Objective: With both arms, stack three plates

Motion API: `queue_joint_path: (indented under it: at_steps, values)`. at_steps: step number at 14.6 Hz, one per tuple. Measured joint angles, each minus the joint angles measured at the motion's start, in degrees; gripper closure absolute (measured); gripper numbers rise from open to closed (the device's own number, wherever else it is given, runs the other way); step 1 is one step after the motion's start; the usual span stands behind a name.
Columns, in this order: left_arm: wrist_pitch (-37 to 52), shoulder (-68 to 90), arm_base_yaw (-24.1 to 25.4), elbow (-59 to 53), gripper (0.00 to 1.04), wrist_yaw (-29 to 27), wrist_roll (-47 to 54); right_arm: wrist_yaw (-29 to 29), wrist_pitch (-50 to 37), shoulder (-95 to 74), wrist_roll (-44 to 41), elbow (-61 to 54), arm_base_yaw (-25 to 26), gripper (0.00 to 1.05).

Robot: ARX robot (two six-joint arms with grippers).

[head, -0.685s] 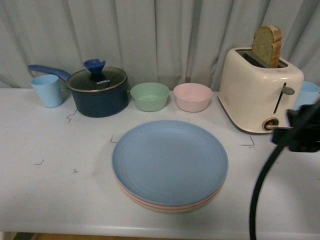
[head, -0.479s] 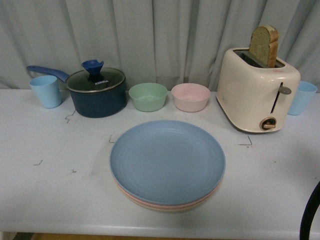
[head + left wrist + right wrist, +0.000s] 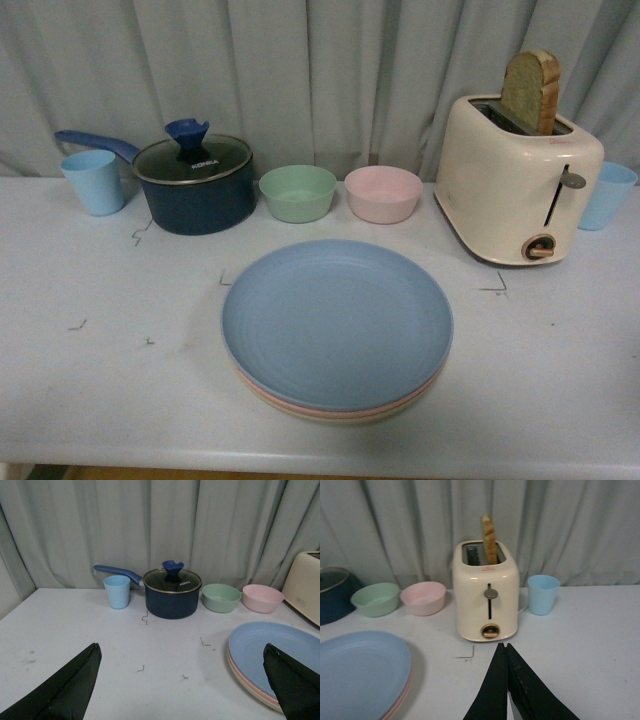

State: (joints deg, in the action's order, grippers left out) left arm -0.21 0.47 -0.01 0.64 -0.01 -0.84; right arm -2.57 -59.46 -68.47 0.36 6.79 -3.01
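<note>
Now left claw (image 3: 182, 680) spread, right claw (image 3: 506, 680) closed.

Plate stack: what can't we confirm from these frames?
- Lower plates: front view shows only thin pink and beige rims; blue plate covers them.
- Stack's near side: cut off by the frame edge in both wrist views.
- Pot contents: lid too dark to see through.
- Arms: absent from front view; only fingertips show in wrist views.

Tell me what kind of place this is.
Likely a staged kitchen test bench: a toaster holding bread, a lidded saucepan and stacked plates sit on a white table before a plain grey curtain.
</note>
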Motion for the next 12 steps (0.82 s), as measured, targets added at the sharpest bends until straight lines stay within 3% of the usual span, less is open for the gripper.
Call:
queue_joint_path:
  at_steps: [2, 12]
  values:
    - [0.00, 0.00, 0.00, 0.00, 0.07, -0.02, 0.00, 2.01, 3.87, 7.96, 0.00, -1.92, 3.37, 1.03]
    - [0.00, 0.00, 0.00, 0.00, 0.07, 0.00, 0.00, 2.36, 29.77, 38.40, -0.02, -6.12, 3.32, 1.03]
